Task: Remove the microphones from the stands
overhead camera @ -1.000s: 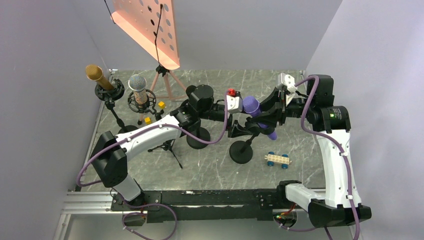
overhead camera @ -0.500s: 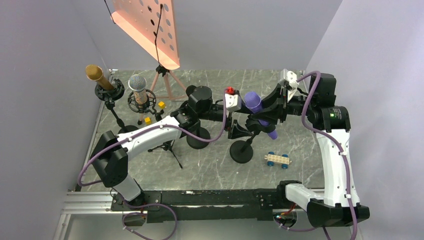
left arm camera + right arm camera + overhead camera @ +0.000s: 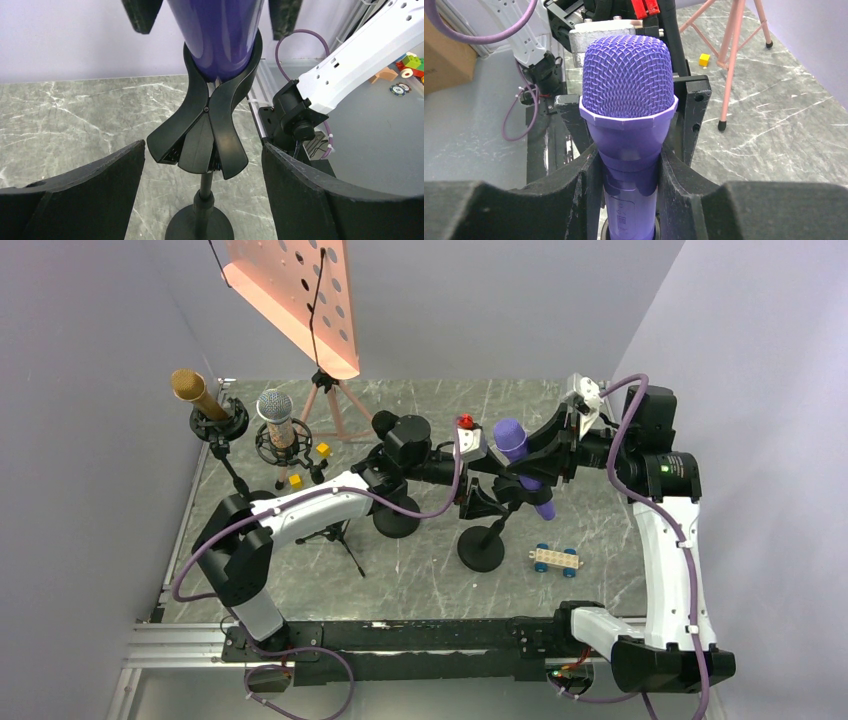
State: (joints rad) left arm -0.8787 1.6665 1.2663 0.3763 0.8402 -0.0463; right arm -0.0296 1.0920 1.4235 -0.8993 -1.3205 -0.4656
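one purple microphone (image 3: 626, 90), clamped by right gripper (image 3: 629, 175), sits in stand clip (image 3: 210, 125).

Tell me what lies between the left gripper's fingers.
The stand's black clip, holding the purple microphone, clear of both fingers; the left wrist view shows it.

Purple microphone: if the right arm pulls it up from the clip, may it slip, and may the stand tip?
The purple microphone has a glossy, tapering body, so it may slip in the jaws. The stand is a thin pole on a small round base, so it could tip.
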